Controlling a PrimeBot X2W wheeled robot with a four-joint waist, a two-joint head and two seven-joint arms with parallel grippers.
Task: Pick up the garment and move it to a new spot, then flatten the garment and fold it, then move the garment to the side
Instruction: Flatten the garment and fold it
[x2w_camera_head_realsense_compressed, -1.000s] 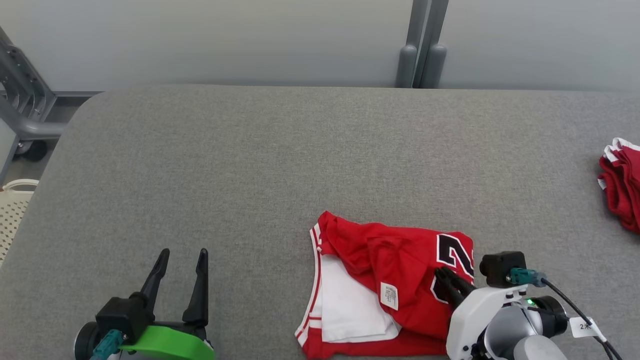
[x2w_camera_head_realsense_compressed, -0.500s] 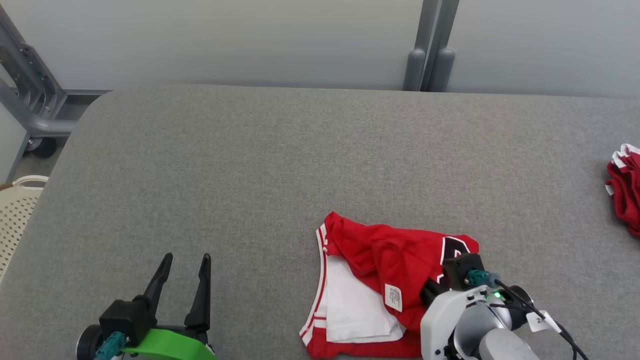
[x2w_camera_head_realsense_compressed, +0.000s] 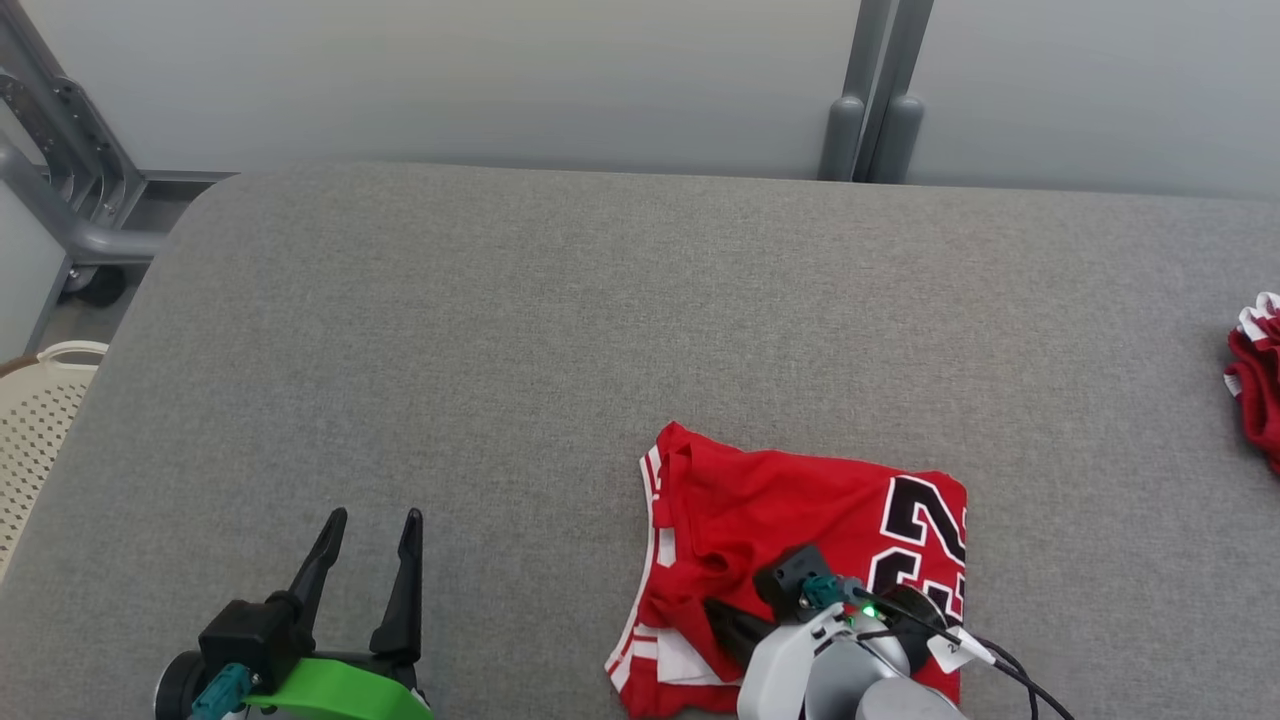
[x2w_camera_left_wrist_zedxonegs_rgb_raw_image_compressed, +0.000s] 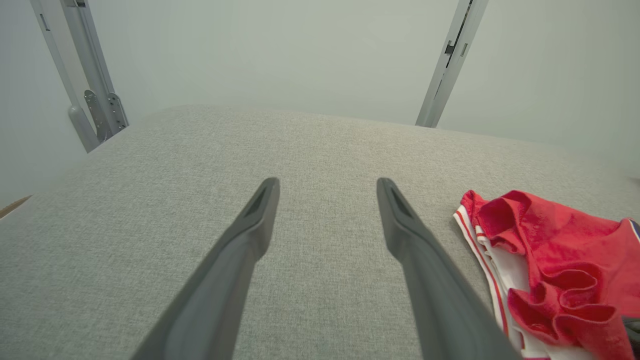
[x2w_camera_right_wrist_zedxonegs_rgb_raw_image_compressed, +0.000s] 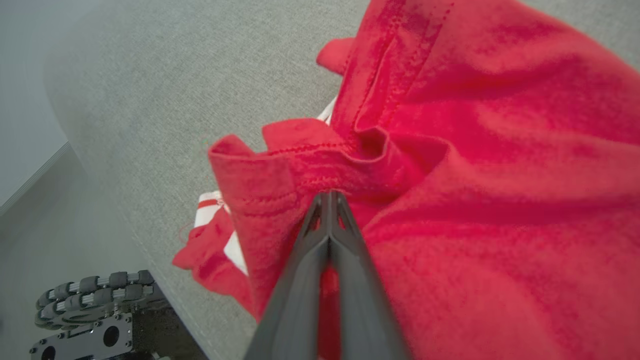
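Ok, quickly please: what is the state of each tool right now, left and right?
Left tool: open, holding nothing.
Right tool: closed, pinching a fold of the red garment.

Red jersey (x2w_camera_head_realsense_compressed: 800, 500) lies crumpled at the near edge of the desk (x2w_camera_head_realsense_compressed: 500, 330), right of centre, with its black-and-white number facing up. Right hand (x2w_camera_head_realsense_compressed: 727, 627) is on its near-left part, fingers pressed together in bunched fabric. Left hand (x2w_camera_head_realsense_compressed: 375, 518) is toward the near-left corner, fingers apart, holding nothing. Second red garment (x2w_camera_head_realsense_compressed: 1258, 390) lies at the right edge.
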